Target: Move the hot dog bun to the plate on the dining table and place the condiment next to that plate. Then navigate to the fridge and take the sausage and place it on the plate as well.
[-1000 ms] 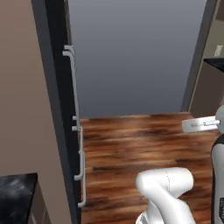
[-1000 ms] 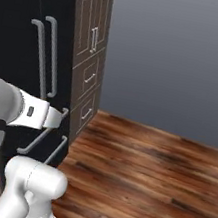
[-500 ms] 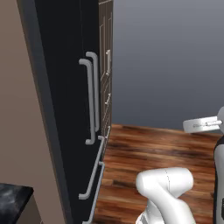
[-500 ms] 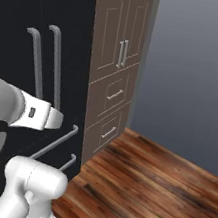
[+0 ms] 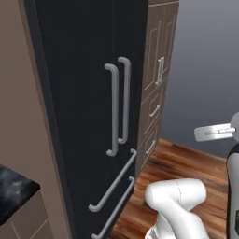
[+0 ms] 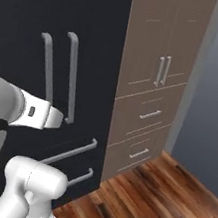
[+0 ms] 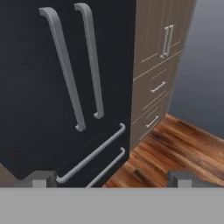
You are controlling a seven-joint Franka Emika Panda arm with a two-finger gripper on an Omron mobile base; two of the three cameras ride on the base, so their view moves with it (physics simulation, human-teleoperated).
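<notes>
The fridge (image 5: 88,116) is tall and matte black, and both of its doors are closed. Two long curved grey handles (image 5: 119,105) run down its middle, with two grey drawer bars (image 5: 112,184) below them. The fridge (image 6: 58,31) takes up the left of the right base view. In the hand view the fridge (image 7: 39,87) faces me a short way ahead. My gripper (image 7: 111,178) is open, its fingertips (image 7: 41,177) wide apart with nothing between them. The hot dog bun, plate, dining table, condiment and sausage are out of view.
Tall brown cabinets (image 5: 156,79) with drawers (image 6: 148,115) stand right of the fridge. Wooden floor (image 6: 165,202) spreads to the right before a grey wall (image 5: 205,70). A black marbled worktop corner (image 5: 11,191) and a brown side panel (image 5: 23,93) lie at the left.
The whole picture has swung, so the camera has moved. The fridge front went from a thin edge-on strip to facing me, larger and closer. My gripper stayed open.
</notes>
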